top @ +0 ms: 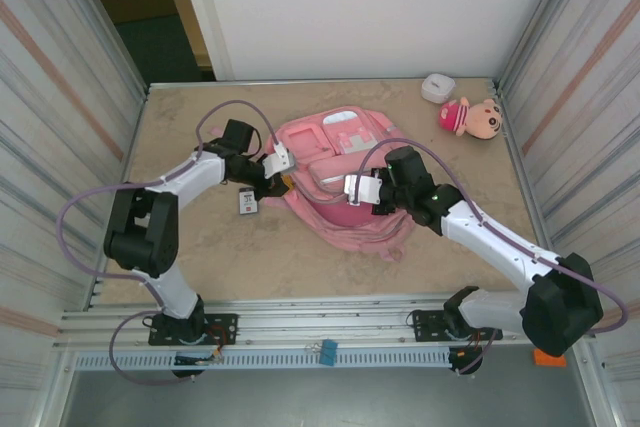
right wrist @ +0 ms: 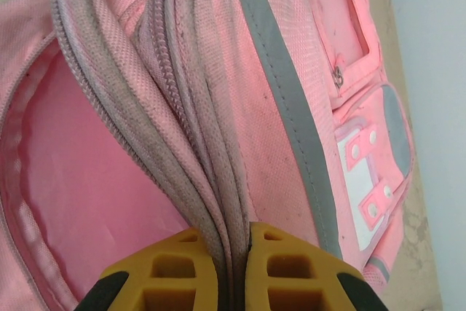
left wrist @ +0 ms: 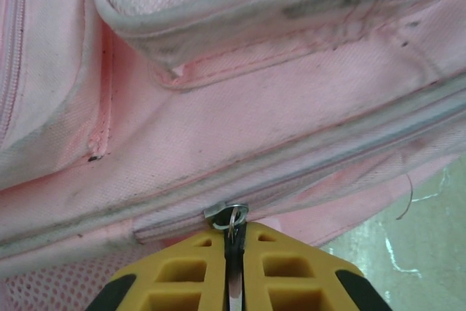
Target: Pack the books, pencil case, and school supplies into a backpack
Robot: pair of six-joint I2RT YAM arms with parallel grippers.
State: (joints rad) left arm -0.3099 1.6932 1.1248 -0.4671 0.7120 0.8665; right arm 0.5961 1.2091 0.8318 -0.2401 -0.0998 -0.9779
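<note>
The pink backpack lies flat in the middle of the table, front pockets up. My left gripper is at its left edge. In the left wrist view it is shut on the metal zipper pull of a partly open grey-trimmed zip. My right gripper is over the bag's near middle. In the right wrist view it is shut on a bunched fold of the bag's zip edge, beside the open pink inside. A small dark flat thing with a white label lies left of the bag; I cannot tell if it is the book.
A plush doll with pink clothes lies at the back right, next to a small white rounded case. Ribbed metal walls close in both sides. A rail runs along the near edge.
</note>
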